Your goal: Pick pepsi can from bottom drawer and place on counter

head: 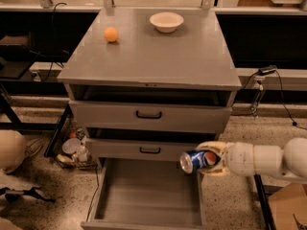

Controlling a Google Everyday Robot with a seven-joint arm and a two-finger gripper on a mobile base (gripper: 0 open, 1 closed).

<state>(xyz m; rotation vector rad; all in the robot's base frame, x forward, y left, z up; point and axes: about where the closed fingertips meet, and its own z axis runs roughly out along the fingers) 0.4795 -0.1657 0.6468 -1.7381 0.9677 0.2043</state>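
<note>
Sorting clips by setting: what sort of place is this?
Likely a robotics lab: a grey drawer cabinet, loose cables on the speckled floor, and the gripper holding the pepsi can above the right edge of the open bottom drawer.

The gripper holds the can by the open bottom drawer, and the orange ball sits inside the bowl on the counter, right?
Not quite. The camera view shows the ball lying on the counter apart from the bowl, not inside it. The gripper does hold the can by the open bottom drawer.
</note>
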